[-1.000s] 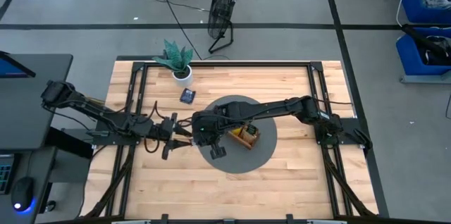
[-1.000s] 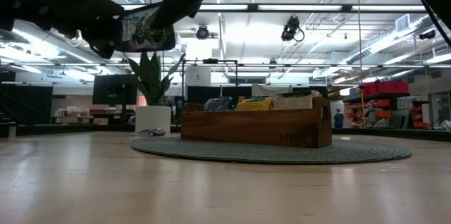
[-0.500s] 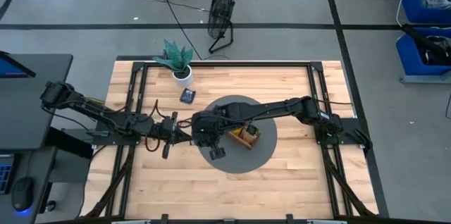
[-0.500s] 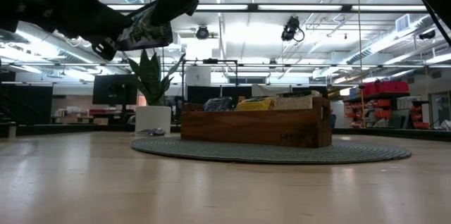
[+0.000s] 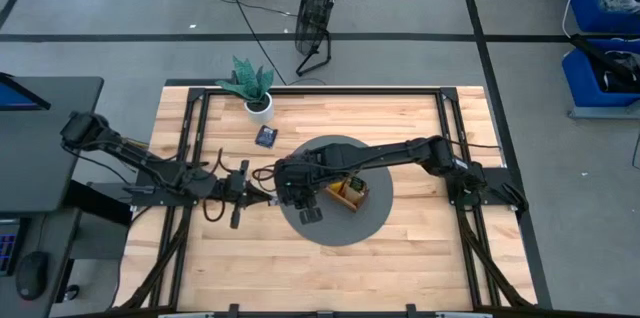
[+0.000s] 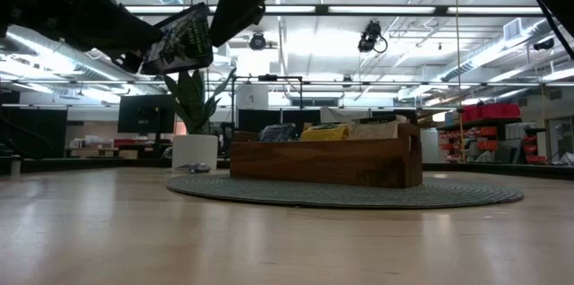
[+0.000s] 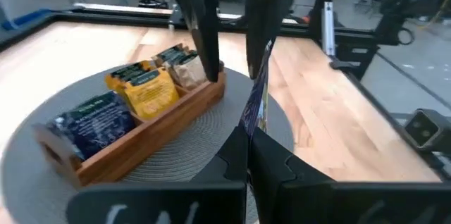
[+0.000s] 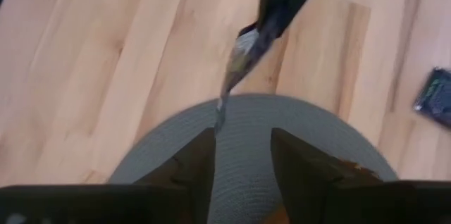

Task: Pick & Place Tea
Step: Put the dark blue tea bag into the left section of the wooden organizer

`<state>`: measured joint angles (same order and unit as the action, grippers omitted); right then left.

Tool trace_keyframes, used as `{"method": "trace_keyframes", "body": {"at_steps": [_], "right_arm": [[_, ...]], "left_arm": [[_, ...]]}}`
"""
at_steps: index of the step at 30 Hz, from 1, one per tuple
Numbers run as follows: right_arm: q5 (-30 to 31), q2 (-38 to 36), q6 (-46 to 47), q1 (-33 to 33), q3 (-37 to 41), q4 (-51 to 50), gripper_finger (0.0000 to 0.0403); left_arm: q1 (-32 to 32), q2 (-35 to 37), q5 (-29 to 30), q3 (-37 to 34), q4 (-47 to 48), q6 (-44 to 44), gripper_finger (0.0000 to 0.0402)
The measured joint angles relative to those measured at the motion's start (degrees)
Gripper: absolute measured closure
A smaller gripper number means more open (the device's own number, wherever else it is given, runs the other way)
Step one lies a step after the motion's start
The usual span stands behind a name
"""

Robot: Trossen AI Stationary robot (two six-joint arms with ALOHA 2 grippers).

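A dark tea sachet (image 6: pixel 179 38) hangs in the air over the mat's left edge, seen edge-on in the left wrist view (image 7: pixel 258 86). My left gripper (image 7: pixel 248 150) is shut on it, reaching in from the table's left (image 5: pixel 262 192). My right gripper (image 8: pixel 243 157) is open, with one finger on each side of the sachet's free end (image 8: pixel 220 111). The wooden tray (image 7: pixel 151 136) stands on the round grey mat (image 5: pixel 345 223) with several dark, yellow and beige sachets standing in it. Another dark sachet (image 5: pixel 265 136) lies flat on the table. My left gripper pinches the sachet by one edge (image 7: pixel 252 122) between its two fingertips. The fingers come in about level from the table's left. The sachet stands on edge, sticks out beyond the fingertips and is lifted clear, well above the table.
A potted plant (image 5: pixel 252 86) stands at the far left of the table, behind the loose sachet. The table's dark frame rails (image 5: pixel 190 128) run along its left and right sides. Bare wood lies near the front edge (image 5: pixel 330 278).
My left gripper has shut on the sachet and taken hold of it. My right gripper, which held it, has opened and let go. The sachet stays in the air at about the same spot, tipped a little more upright.
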<state>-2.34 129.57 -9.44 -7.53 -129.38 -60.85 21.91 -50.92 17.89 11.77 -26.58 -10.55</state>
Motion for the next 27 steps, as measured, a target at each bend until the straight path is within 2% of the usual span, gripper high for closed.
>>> {"method": "trace_keyframes", "body": {"at_steps": [4, 6, 10, 19, 23, 27], "right_arm": [[0.2, -0.6, 0.1, -0.2, 0.8, 1.3, 0.0255], [-0.1, -1.3, 0.6, -0.3, 4.2, 4.3, 0.0254], [-0.3, -5.8, 1.5, -0.4, 18.2, 20.5, 0.0254], [2.2, -23.0, 4.7, -0.5, 50.0, 58.2, 0.0254], [1.8, -25.5, 6.0, -0.7, 60.1, 73.0, 0.0254], [2.0, -25.4, 5.3, -0.6, 66.9, 86.9, 0.0254]], "left_arm": [[3.5, 0.1, 5.9, 0.0, 0.9, 1.4, 0.0398], [4.9, 0.1, 7.2, 0.0, 1.4, 1.2, 0.0399], [7.9, 0.1, 11.0, 0.0, 1.5, 0.8, 0.0399], [11.8, 0.1, 18.9, 0.0, 0.9, 1.0, 0.0399], [12.2, 0.1, 20.0, 0.0, -2.1, 3.8, 0.0399], [12.2, 0.2, 20.0, 0.0, -5.9, 6.7, 0.0399]]}}
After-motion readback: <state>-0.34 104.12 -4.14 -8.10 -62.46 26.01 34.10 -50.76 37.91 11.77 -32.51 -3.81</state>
